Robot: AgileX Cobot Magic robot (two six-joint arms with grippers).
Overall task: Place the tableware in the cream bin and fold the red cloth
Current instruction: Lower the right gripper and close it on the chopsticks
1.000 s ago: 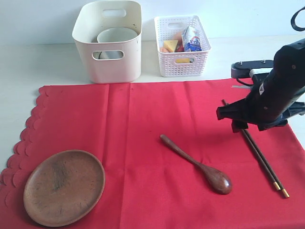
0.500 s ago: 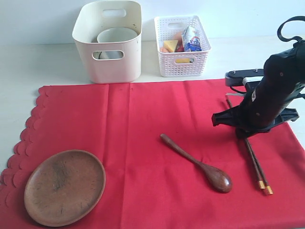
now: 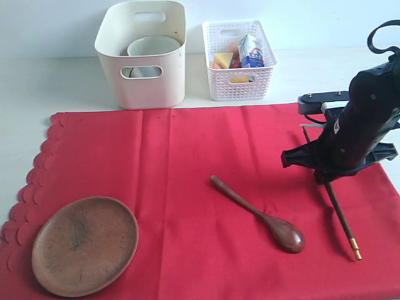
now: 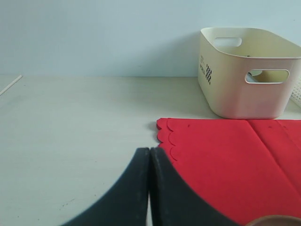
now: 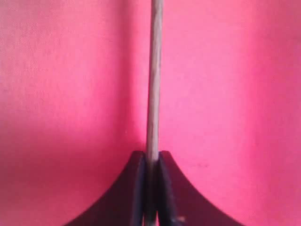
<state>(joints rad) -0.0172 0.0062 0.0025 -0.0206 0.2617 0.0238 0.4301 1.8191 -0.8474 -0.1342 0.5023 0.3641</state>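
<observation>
My right gripper (image 3: 325, 179) is shut on the pair of dark gold-tipped chopsticks (image 3: 341, 217), which lie together on the right of the red cloth (image 3: 187, 156). The right wrist view shows the chopsticks (image 5: 154, 70) pinched between the tips of that gripper (image 5: 151, 157). A dark wooden spoon (image 3: 259, 215) lies mid-cloth and a round wooden plate (image 3: 84, 245) sits at its front left. The cream bin (image 3: 140, 75) behind the cloth holds a white bowl (image 3: 153, 47). My left gripper (image 4: 149, 150) is shut and empty, by the cloth's scalloped edge (image 4: 164, 139); it is out of the exterior view.
A white lattice basket (image 3: 239, 78) with food pieces and a small carton (image 3: 252, 51) stands right of the cream bin (image 4: 249, 75). Bare pale table (image 4: 70, 132) surrounds the cloth.
My right gripper has closed on the chopsticks, drawing the two sticks together into one line and turning them slightly. The left gripper has stayed still.
</observation>
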